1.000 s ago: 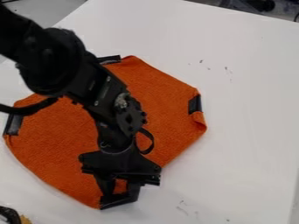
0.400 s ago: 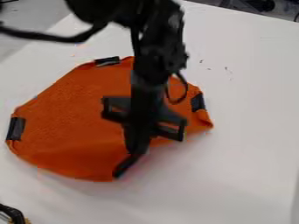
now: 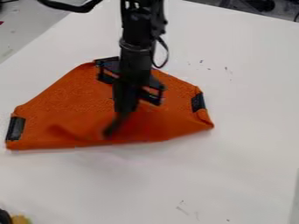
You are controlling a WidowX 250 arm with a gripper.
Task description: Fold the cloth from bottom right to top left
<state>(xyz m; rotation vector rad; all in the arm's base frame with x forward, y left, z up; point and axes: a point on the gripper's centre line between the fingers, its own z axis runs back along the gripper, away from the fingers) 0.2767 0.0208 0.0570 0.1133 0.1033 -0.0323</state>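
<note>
The orange cloth [image 3: 64, 103] lies on the white table with black patches at its left, right and top corners. Over its middle hangs my black gripper [image 3: 123, 109], shut on the cloth's lower corner, whose dark patch shows just below the fingertips. That corner is raised and drawn up over the rest of the cloth. The lower side now forms a nearly straight edge from the left corner to the right one. The gripper and arm hide part of the cloth's upper middle.
The white table [image 3: 245, 131] extends around the cloth. A black and yellow object [image 3: 20, 219] is at the bottom left corner. Dark items stand beyond the table's far edge at the top right.
My gripper has moved up the view from the cloth's bottom edge, carrying the lower corner with it. The lower part of the cloth has folded upward, while the side corners stayed nearly in place.
</note>
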